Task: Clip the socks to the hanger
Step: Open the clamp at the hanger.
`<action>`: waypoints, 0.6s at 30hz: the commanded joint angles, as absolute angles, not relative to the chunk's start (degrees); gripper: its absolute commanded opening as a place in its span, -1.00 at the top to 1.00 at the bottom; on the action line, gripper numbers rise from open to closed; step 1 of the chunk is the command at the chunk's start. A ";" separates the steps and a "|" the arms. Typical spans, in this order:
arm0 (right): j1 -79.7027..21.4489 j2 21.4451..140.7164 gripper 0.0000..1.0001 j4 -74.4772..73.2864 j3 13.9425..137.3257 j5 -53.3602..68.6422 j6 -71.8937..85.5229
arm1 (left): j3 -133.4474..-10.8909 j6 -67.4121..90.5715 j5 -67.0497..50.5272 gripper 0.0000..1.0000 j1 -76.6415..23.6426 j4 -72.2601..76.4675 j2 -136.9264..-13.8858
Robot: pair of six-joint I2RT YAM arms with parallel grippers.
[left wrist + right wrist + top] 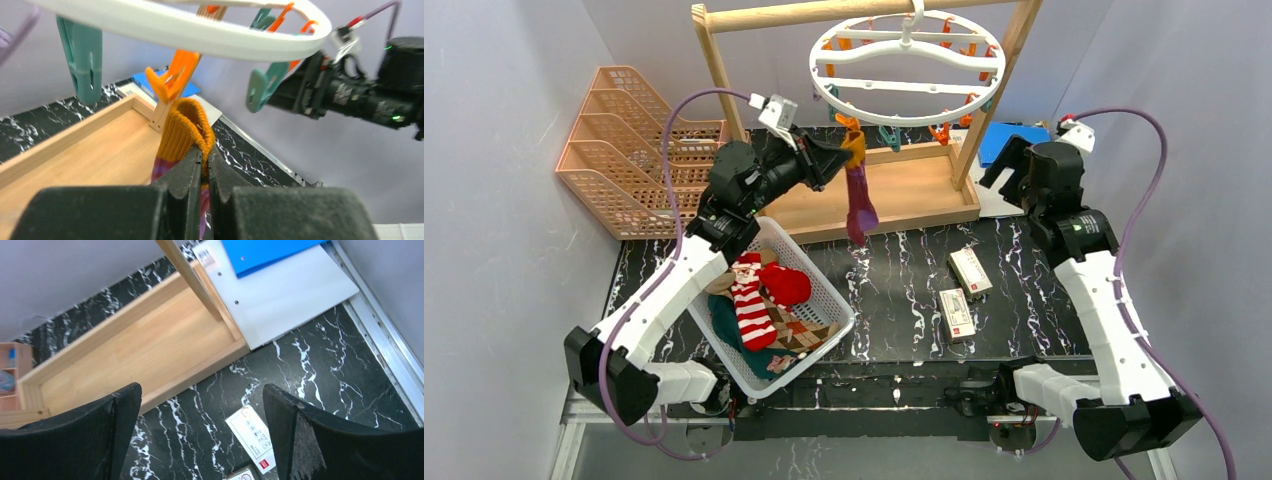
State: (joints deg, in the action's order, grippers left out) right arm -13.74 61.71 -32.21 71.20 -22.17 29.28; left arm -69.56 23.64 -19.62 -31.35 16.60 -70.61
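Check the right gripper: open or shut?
Open. In the right wrist view the right gripper has its fingers spread wide, with only the table and a small box showing between them.

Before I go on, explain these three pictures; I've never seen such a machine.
Two robot arms, left and right, are bolted at a table's near edge. The wide picture looks down from behind them; the others come from wrist cameras. On the black table sit a basket of socks, two small boxes, orange trays and a wooden rack carrying the white ring hanger. The left jaws are shut on the orange cuff of a purple sock, just below an orange clip. The right jaws are open, empty.
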 commanded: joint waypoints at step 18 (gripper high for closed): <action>-21.68 50.80 -0.70 -9.91 72.96 11.08 12.94 | -59.81 10.69 -29.24 1.00 -35.09 30.15 -70.04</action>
